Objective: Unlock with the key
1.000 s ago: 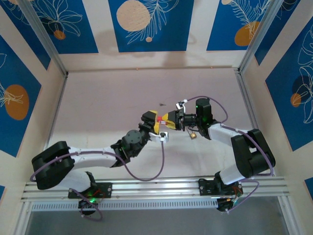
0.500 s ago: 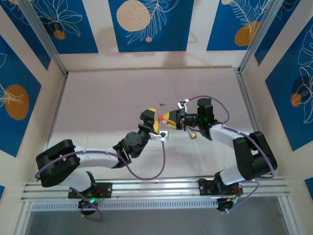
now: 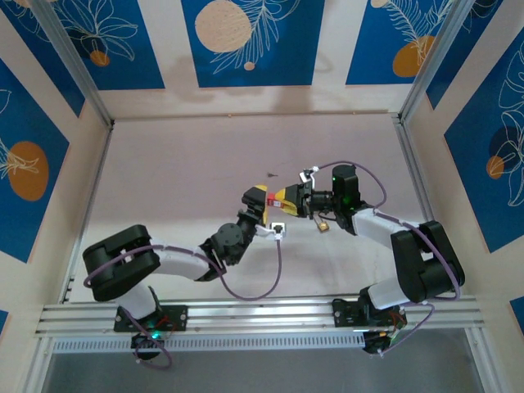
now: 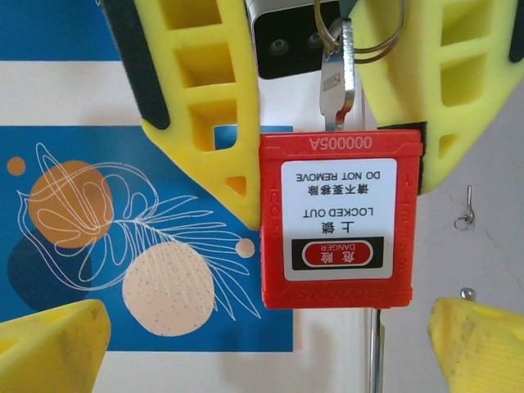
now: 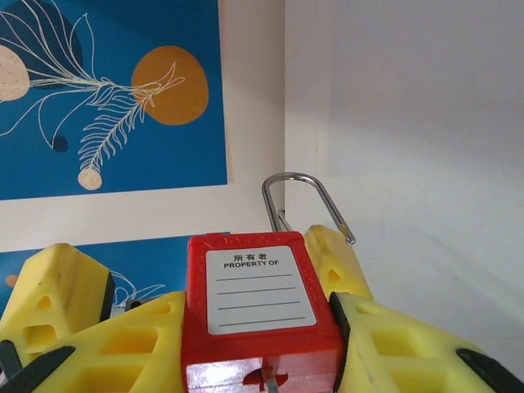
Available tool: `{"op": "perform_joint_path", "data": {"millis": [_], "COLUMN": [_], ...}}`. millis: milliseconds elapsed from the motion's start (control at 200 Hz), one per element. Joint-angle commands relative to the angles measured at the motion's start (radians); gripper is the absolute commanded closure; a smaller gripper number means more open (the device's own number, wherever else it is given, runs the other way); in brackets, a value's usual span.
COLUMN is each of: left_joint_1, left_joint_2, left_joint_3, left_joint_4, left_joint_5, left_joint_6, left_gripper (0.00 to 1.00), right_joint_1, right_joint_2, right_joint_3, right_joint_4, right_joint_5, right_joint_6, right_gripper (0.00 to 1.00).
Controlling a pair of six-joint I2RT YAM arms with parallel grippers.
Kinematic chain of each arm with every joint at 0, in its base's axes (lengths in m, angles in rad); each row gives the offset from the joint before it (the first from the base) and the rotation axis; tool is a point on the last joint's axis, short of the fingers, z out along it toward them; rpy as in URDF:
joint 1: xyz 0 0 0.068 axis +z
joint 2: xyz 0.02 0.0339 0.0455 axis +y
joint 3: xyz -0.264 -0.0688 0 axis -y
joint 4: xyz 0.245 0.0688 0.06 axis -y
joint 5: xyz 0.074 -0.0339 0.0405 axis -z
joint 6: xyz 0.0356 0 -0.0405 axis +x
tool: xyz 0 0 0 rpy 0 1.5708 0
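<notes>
**Item:** red safety padlock [image 4: 340, 221], label reading "DANGER, LOCKED OUT", centre of the left wrist frame.
**Holder:** right gripper [image 5: 260, 327], yellow fingers clenched on both flanks of the body, apparently to brace it against the twist of the key.
**Key** [image 4: 336, 86]: seated in the keyway at the padlock's upper edge, key ring [image 4: 372, 37] attached.
**Shackle** [image 5: 292, 174]: one leg stands clear of the body, so the lock looks released.
**Left gripper** [image 4: 266, 340]: released, fingers spread to the lower frame corners, grasping nothing.
</notes>
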Motion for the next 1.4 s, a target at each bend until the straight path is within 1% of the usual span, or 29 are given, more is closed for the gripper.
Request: {"op": "perform_joint_path", "data": {"millis": [0, 390, 630, 730, 820, 975, 1216, 1396], "left_joint_1": [-0.009, -0.015, -0.021, -0.021, -0.021, -0.02, -0.02, -0.022], "left_joint_2": [0.017, 0.084, 0.125, 0.144, 0.153, 0.173, 0.196, 0.195], "left_joint_3": [0.008, 0.032, 0.043, 0.047, 0.049, 0.054, 0.067, 0.071], "left_joint_4": [0.074, 0.116, 0.106, 0.12, 0.13, 0.18, 0.218, 0.218], "left_joint_5": [0.019, 0.02, 0.032, 0.033, 0.03, 0.028, 0.028, 0.025], "left_joint_6": [0.036, 0.075, 0.105, 0.117, 0.122, 0.149, 0.182, 0.183], "left_gripper": [0.04, 0.05, 0.09, 0.13, 0.19, 0.26, 0.31, 0.39], "right_joint_1": [-0.006, -0.005, -0.006, -0.007, -0.008, -0.005, 0.004, 0.007], "right_joint_2": [-0.036, -0.053, -0.064, -0.069, -0.072, -0.072, -0.072, -0.074], "right_joint_3": [-0.009, -0.033, -0.04, -0.039, -0.037, -0.037, -0.055, -0.059], "right_joint_4": [-0.009, -0.018, -0.016, -0.022, -0.033, -0.036, -0.041, -0.051], "right_joint_5": [-0.017, -0.019, -0.021, -0.025, -0.027, -0.03, -0.028, -0.028], "right_joint_6": [-0.018, -0.027, -0.021, -0.022, -0.027, -0.028, -0.037, -0.049], "right_gripper": [0.8, 0.8, 0.8, 0.8, 0.8, 0.8, 0.8, 0.8]}}
